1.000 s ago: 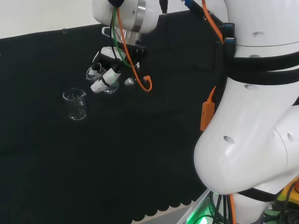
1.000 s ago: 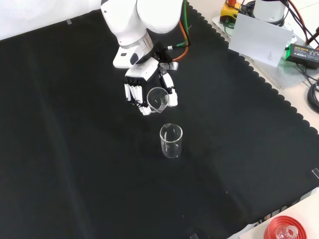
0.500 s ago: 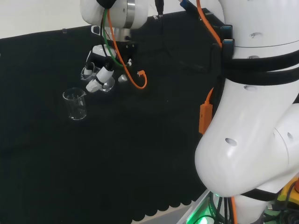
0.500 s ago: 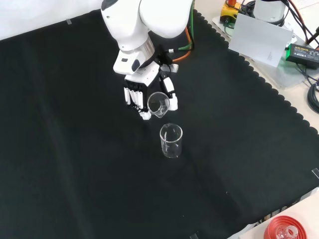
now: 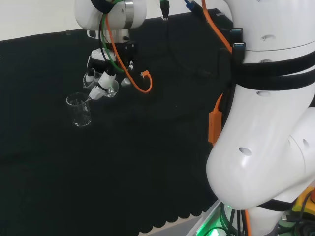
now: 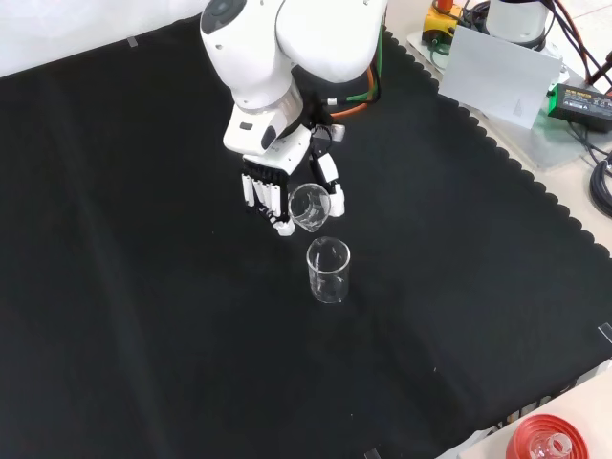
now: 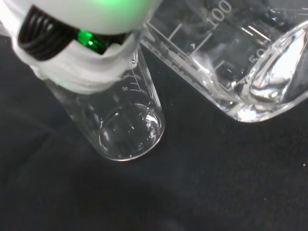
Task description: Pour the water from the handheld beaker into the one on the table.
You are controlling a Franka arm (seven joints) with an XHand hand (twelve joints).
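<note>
black cloth (image 6: pixel 124 287) covers the bench on which the scene is set. we take the standing beaker (image 6: pixel 328 271) as our landmark: it rests upright on the cloth, its mouth open upward, and in the wrist view (image 7: pixel 126 126) we cannot say that it holds any water yet. the handheld beaker (image 6: pixel 309 207) hangs just above and behind it in the front view, tipped so that its mouth faces forward and down toward the landmark; in the head view (image 5: pixel 111 89) it sits just up and to the right of the landmark's rim (image 5: pixel 78 109). in the wrist view a little clear water (image 7: pixel 269 82) appears pooled in the tilted vessel's lower corner.

we judge the pour to be at its threshold: the vessel is carried into place and inclined, but no stream is visible, so the transfer itself remains to be done.

the hand (image 6: pixel 273 186) is curled round the handheld beaker, fingers (image 6: pixel 260 187) on one side and thumb (image 6: pixel 332 185) on the other, with the arm (image 6: pixel 287 48) reaching down from above the landmark.
</note>
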